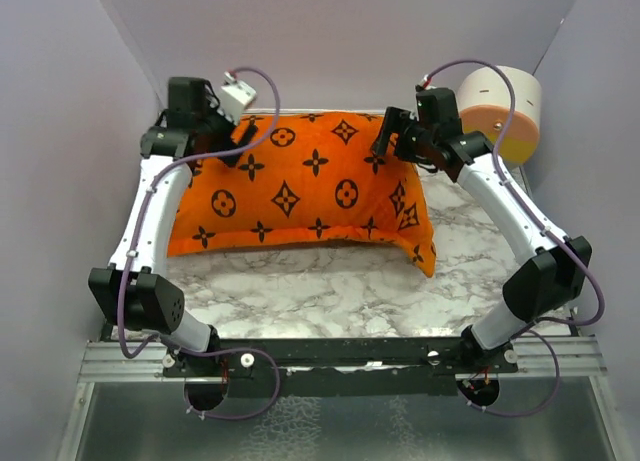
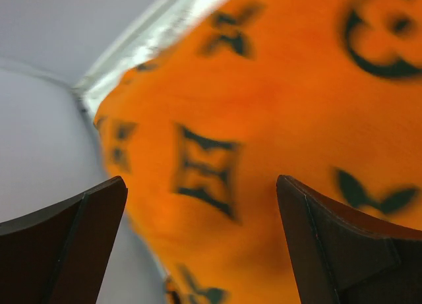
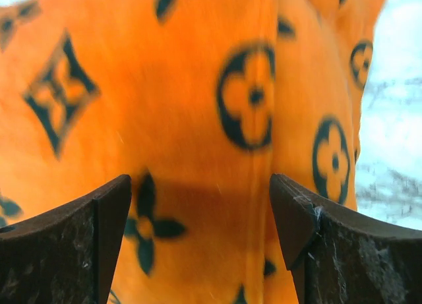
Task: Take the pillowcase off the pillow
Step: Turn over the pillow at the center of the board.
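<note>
Fingers (image 2: 79, 238) of the left gripper (image 2: 201, 181) are standing wide apart, and nothing is lying between them. In the left wrist view they are framing blurred orange cloth printed with black flower and diamond marks. The right gripper (image 3: 199, 179) is showing the same spread, its dark fingers (image 3: 330, 244) parted over a seam in that cloth and gripping nothing.

From above, the orange pillowcase (image 1: 310, 186) is lying flat across the far half of the marble-patterned table (image 1: 330, 291). It is wrapping the pillow completely, so the pillow's own fabric is hidden. The left gripper (image 1: 238, 143) is hanging over the case's far left corner, close to the side wall, and the right gripper (image 1: 385, 141) is hanging over its far right edge. Whether either one is touching the cloth cannot be told. The near right corner of the case is pointing down toward the right arm's elbow. A round white, orange and yellow cylinder (image 1: 500, 106) is standing in the far right corner, just behind the right arm.
</note>
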Robot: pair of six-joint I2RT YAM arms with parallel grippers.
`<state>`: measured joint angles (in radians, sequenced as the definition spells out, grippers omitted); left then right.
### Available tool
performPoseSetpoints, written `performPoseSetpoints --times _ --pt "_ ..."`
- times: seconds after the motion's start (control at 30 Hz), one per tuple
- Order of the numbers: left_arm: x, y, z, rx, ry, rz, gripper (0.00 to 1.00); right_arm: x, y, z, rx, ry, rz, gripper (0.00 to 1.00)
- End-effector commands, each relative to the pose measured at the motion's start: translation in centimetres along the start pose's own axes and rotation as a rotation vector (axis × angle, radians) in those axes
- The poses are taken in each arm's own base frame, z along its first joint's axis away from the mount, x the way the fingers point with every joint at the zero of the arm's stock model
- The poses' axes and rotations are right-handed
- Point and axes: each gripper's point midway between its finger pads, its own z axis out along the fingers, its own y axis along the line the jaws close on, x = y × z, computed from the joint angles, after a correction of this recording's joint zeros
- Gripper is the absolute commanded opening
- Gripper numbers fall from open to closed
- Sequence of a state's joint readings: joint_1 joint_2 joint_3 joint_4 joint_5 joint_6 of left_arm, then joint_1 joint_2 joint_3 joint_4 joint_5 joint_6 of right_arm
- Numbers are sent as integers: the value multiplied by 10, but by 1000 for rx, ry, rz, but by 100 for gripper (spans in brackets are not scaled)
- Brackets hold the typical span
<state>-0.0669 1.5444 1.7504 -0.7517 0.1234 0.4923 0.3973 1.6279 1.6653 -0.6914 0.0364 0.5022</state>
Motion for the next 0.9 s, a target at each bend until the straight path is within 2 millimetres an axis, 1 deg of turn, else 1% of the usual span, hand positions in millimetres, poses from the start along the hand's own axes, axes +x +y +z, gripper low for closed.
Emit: performPoseSetpoints --times 0.0,0.03,0.1,0.13,0.2,0.27,0.3,0.33,0.37,0.4,0.43,0.5,0.57,0.6,0.63,0.67,0.7,0.73,0.77,0.8,0.87 --pt "44 -86 13 231 80 90 97 15 3 -5 -73 -21 44 85" --pt "56 -92 19 236 107 106 94 23 2 -4 -82 -5 49 85" --pt "81 -92 32 219 178 130 87 34 0 -2 -89 23 52 85" --pt "92 -91 38 208 219 143 81 38 0 -2 -93 32 52 85" --pt "109 -86 42 191 281 177 65 42 1 -4 -109 38 46 86" --pt "120 -80 40 180 308 196 52 42 5 -8 -140 37 40 86" --pt "121 -75 38 164 307 205 43 41 9 -10 -159 34 39 85" --pt "129 -73 37 152 320 213 36 40 13 -12 -183 37 39 85" --pt "132 -67 34 122 319 223 29 40 18 -15 -210 39 47 84" --pt "136 -63 33 104 324 232 25 42 25 -17 -245 50 53 83" --pt "137 -59 30 87 322 240 24 42 32 -20 -286 58 59 81" --pt "137 -57 24 83 323 248 24 48 46 -25 -361 79 86 79" --pt "132 -58 18 88 310 244 25 57 63 -29 -413 89 90 77" --pt "126 -57 14 92 296 238 29 59 72 -32 -432 90 85 77" --pt "116 -58 10 103 277 228 40 63 80 -34 -449 95 81 76" --pt "106 -61 5 124 261 218 55 65 87 -37 -464 99 78 76" --pt "92 -63 -1 139 237 208 68 69 95 -39 -479 103 75 75" --pt "76 -68 -7 149 209 203 76 69 101 -42 -492 100 71 75" --pt "61 -73 -14 166 177 199 79 70 108 -45 -502 97 67 74" --pt "42 -83 -19 191 132 203 82 70 113 -47 -514 97 66 74" --pt "12 -99 -31 241 56 194 87 70 123 -53 -540 93 67 73"
